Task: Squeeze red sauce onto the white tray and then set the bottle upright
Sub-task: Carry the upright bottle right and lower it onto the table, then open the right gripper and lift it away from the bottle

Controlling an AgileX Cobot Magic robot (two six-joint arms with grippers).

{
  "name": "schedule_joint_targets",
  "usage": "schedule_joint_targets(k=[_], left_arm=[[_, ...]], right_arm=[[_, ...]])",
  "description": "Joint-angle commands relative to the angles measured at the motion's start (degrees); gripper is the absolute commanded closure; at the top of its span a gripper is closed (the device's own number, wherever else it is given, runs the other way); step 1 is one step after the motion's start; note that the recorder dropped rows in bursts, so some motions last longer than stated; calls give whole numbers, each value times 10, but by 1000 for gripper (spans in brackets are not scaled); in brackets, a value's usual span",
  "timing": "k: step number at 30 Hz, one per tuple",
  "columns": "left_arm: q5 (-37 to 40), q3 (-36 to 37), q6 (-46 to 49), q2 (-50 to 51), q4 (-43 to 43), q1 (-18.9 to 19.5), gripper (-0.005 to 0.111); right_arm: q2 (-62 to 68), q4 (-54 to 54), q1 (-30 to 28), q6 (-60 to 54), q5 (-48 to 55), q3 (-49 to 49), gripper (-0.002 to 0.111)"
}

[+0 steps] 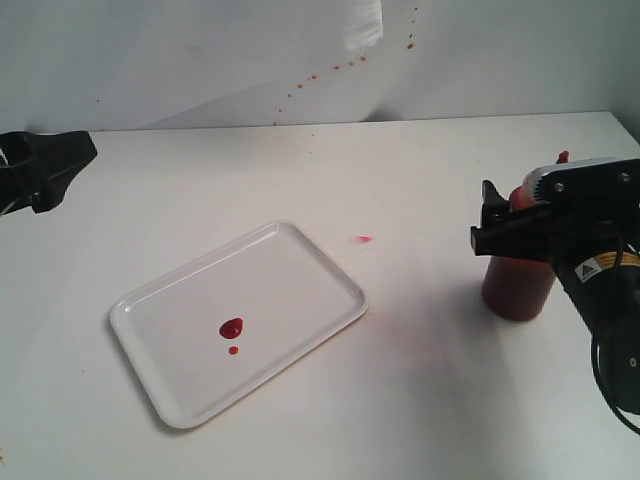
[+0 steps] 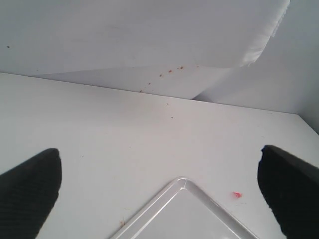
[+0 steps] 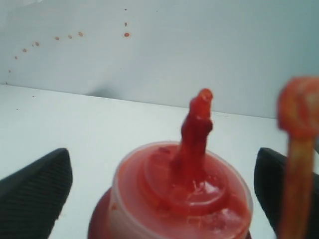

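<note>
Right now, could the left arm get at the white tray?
Probably yes: the left gripper hangs open off to the left of the white tray, only bare tabletop lies between them, and the bottle and right gripper stand well away on the other side.

Black right arm (image 1: pixel 588 228), white plate (image 1: pixel 578 171), yellow warning label (image 1: pixel 599 266), black cable (image 1: pixel 603 372)

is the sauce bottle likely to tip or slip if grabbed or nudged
The bottle stands upright, tall and narrow, so a high nudge could tip it. Its cap looks smeared red and wet, so it may be slippery there. The translucent plastic wall likely flexes when squeezed.
</note>
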Motion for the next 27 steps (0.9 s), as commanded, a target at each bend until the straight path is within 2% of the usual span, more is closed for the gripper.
schedule_joint_targets(k=[1, 6, 13, 27], left_arm=[[-3, -1, -7, -4, 2, 2, 4], [-3, -1, -7, -4, 2, 2, 4], [-3, -1, -7, -4, 2, 2, 4], [-1, -1, -6, -4, 2, 2, 4]], right_arm=[[-7, 0, 7, 2, -6, -1, 18], [-18, 5, 7, 1, 35, -1, 18], [-83, 91, 7, -52, 138, -1, 18], [-248, 91, 7, -80, 279, -1, 18]])
